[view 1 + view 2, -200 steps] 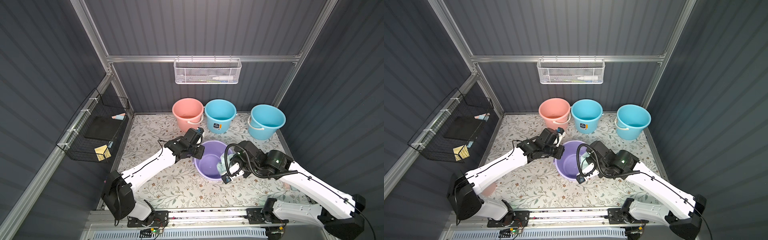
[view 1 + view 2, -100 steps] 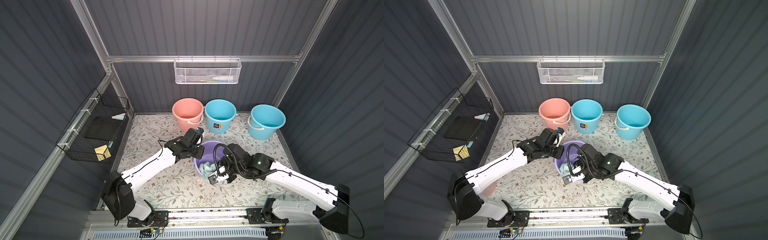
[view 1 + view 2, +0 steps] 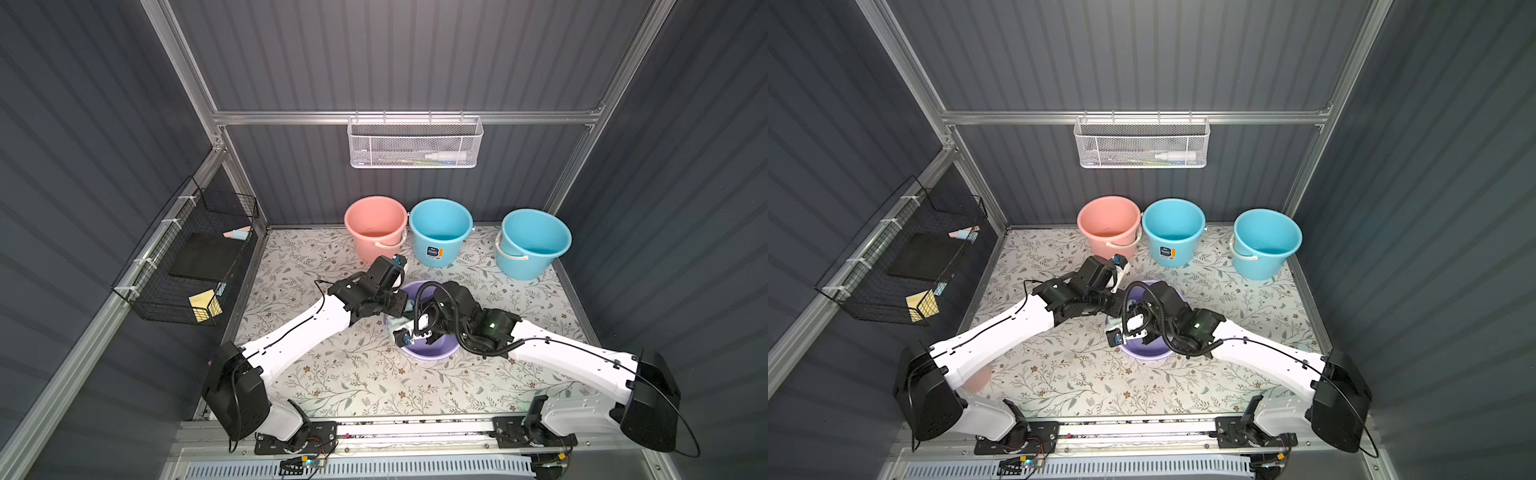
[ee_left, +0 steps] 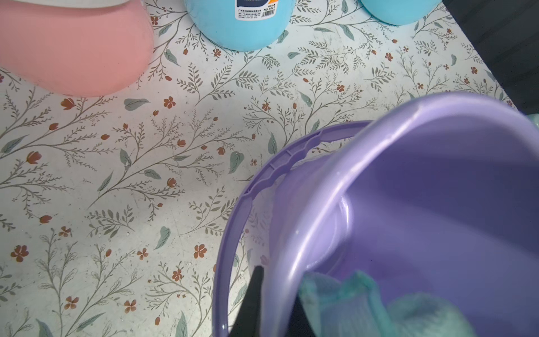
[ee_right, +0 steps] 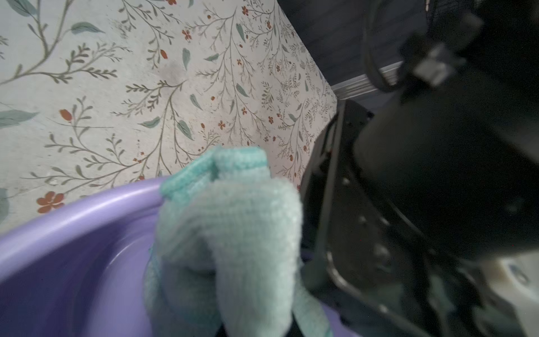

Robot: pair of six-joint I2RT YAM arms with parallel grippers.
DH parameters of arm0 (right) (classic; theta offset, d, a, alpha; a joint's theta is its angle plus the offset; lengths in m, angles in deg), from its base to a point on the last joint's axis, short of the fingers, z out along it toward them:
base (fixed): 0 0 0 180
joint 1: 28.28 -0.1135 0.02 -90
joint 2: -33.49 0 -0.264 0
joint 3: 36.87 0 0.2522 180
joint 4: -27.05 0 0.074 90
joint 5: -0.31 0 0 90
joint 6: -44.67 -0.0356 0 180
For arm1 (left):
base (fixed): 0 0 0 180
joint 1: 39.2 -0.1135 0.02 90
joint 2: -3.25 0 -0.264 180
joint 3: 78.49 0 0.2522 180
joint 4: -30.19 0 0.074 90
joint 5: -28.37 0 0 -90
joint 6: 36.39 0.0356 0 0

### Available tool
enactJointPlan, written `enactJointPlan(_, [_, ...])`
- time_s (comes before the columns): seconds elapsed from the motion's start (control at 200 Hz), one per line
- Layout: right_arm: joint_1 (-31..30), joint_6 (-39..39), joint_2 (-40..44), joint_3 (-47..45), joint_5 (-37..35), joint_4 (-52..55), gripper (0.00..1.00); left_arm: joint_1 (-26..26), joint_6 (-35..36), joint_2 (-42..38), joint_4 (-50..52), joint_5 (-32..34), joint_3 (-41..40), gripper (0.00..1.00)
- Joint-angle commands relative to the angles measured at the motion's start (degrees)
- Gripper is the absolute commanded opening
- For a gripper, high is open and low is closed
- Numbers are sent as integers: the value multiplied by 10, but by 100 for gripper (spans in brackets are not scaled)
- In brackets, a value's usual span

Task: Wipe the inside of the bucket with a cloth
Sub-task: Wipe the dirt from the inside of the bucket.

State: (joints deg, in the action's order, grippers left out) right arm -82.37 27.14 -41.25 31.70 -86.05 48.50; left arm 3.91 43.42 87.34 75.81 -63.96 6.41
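Presently I log two items.

1. Purple bucket [image 4: 318,210]: its rim is clamped in the left gripper [image 4: 277,312], one finger on each side of the wall. Only the left wrist view shows this.
2. Teal cloth [image 5: 233,233]: bunched in the clenched right gripper [image 3: 415,326], ahead of its fingertips and against the bucket's inner wall. Both top views show only a sliver between the wrists.

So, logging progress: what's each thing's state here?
Purple plastic bucket: rim pinched by left gripper.
Teal knitted cloth: bunched, held inside the purple bucket.
Left gripper: shut on bucket rim.
Right gripper: shut on cloth.
Pink plastic bucket: upright, untouched.
Blue plastic bucket with label: upright, untouched.
Other blue plastic bucket: upright, untouched.
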Motion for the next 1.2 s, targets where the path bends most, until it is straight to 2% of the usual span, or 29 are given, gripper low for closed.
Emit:
enactJointPlan(0.0, [29,30,-7,3,-20,-57,0,3,-2,-26,-6,-13,17,0])
enactJointPlan(0.185, [69,58,-10,9,-30,-54,0,3,-2,-32,1,-8,17,0])
enactJointPlan(0.43, [97,78,7,12,-101,-6,0,3,-6,-36,0,-3,16,0])
enactJointPlan(0.58, [97,71,47,8,-135,61,0,2,-8,-35,-2,3,16,0])
enactJointPlan(0.765, [96,53,121,-2,-140,162,0,3,-12,-38,-1,14,18,0])
enactJointPlan(0.935, [96,22,177,0,-102,269,0,3,-14,-39,-2,20,18,0])
enactJointPlan(1.196, [96,-16,212,20,37,406,0,3,-13,-36,-3,21,22,0])
